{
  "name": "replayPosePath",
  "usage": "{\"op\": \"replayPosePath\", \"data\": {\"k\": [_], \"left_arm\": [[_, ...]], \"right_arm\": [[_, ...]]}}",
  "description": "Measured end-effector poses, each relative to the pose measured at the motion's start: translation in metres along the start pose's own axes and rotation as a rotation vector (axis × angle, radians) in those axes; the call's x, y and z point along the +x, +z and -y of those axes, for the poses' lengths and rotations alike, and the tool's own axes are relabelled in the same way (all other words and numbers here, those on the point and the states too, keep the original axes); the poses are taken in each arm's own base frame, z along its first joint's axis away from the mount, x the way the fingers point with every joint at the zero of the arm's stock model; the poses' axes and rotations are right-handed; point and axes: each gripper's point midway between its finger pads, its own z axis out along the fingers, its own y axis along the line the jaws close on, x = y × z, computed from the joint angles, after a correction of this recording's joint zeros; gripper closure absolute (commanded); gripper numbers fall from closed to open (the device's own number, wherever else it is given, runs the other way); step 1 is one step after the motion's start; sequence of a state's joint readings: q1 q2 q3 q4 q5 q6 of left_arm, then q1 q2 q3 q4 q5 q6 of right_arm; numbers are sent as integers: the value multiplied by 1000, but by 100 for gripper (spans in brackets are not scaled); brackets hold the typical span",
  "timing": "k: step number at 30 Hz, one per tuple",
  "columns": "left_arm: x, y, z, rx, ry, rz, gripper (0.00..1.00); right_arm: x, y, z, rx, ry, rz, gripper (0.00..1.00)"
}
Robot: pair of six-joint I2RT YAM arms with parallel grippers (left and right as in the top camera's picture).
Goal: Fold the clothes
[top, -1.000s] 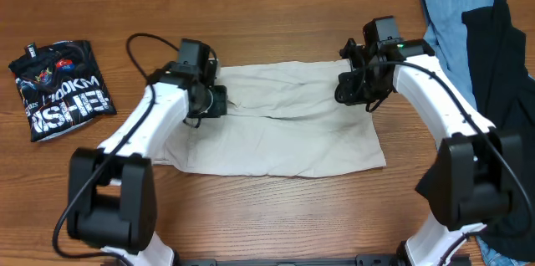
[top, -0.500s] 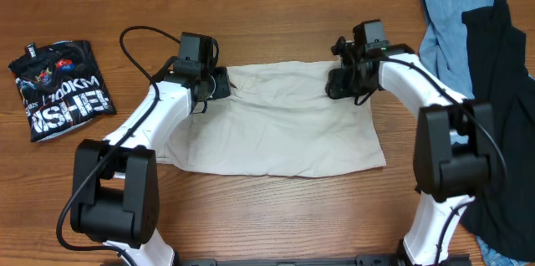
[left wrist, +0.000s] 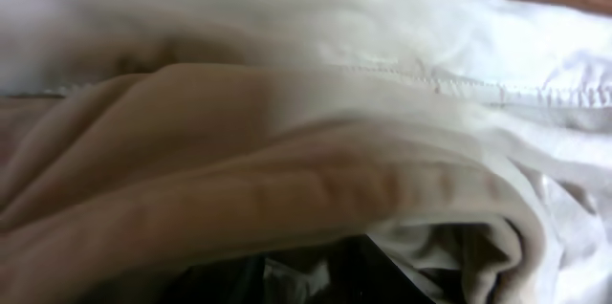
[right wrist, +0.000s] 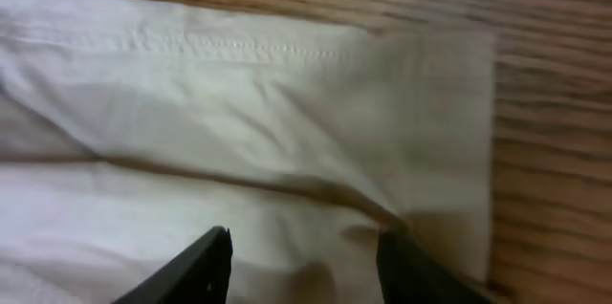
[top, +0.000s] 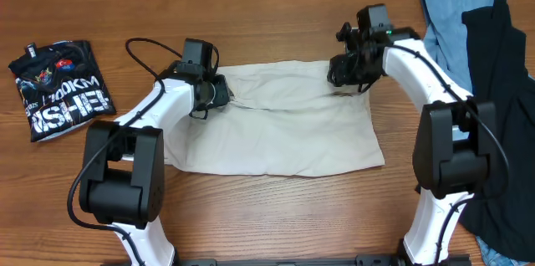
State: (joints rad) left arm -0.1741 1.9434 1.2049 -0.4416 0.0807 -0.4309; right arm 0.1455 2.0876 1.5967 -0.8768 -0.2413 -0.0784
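Note:
The pale beige shorts (top: 284,136) lie spread flat in the middle of the table, with a shallow crease running across below their far edge. My left gripper (top: 219,94) is at the shorts' far left corner. In the left wrist view the cloth (left wrist: 287,151) is bunched up over the dark jaws (left wrist: 316,275), which are part open. My right gripper (top: 338,75) is at the far right corner. In the right wrist view its fingers (right wrist: 306,266) are open over the hemmed cloth (right wrist: 191,103), holding nothing.
A light blue garment (top: 443,15) and a black garment (top: 501,74) lie heaped along the right edge, beside the right arm. A folded black printed T-shirt (top: 60,89) lies at the far left. Bare wooden table (top: 276,216) surrounds the shorts.
Both grippers moved to the shorts' far edge. The left one has since come back a little toward me with the cloth, and a crease has formed. The right one has shifted slightly farther away.

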Motion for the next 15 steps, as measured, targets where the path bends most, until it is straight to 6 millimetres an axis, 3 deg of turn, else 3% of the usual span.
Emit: {"op": "replayPosePath", "data": {"k": [5,10,15], "left_arm": [[-4,-1,-8,-4,-56,6,68],[-4,-1,-9,-6,-65,5,68],[-4,-1,-10,-8,-65,0,67]], "right_arm": [[12,-18,-12,-36,-68,-48,39],[18,-16,-23,-55,-201,-65,37],[28,-7,-18,-15,-238,-98,37]]}}
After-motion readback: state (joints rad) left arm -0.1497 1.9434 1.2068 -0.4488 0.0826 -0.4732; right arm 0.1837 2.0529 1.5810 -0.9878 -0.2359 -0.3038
